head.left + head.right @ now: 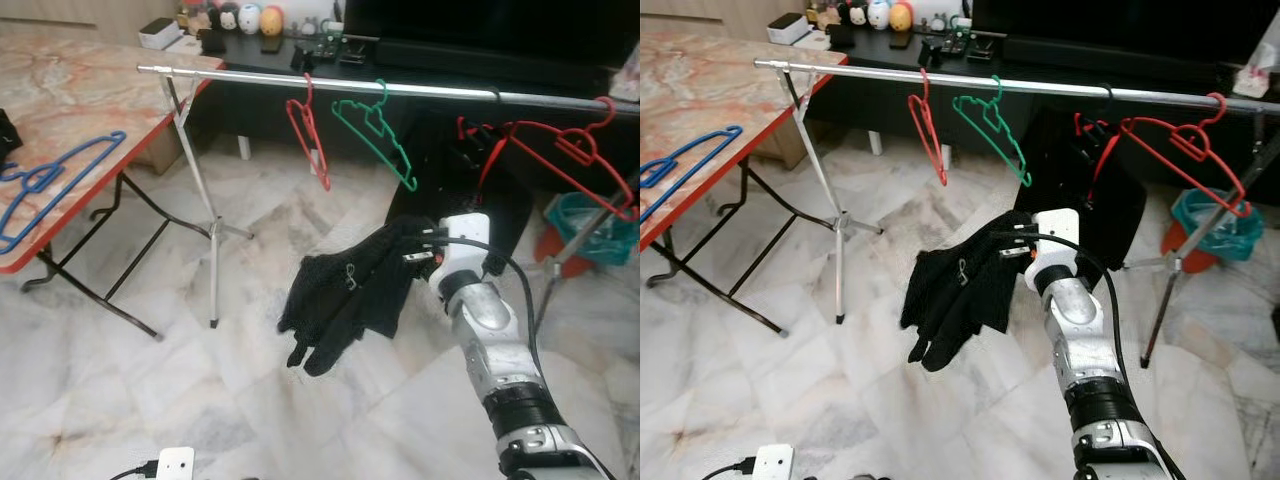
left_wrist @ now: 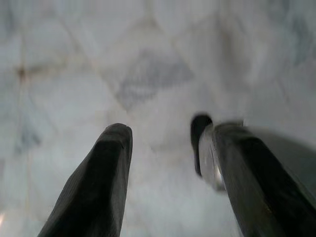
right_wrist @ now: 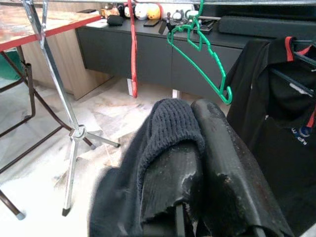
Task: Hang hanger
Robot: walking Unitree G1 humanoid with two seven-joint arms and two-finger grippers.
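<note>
The right gripper pinches a black knitted garment between closed fingers, below the clothes rail. The left gripper hangs with jaws apart above marble floor.

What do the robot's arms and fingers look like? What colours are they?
The right arm is shiny silver metal in rounded segments, with a black ring band lower down, a white boxy wrist block with a small orange mark, and black cables looping alongside. The right gripper has long, scuffed black fingers. The left gripper has two long black fingers too, one with a silvery metal edge.
</note>
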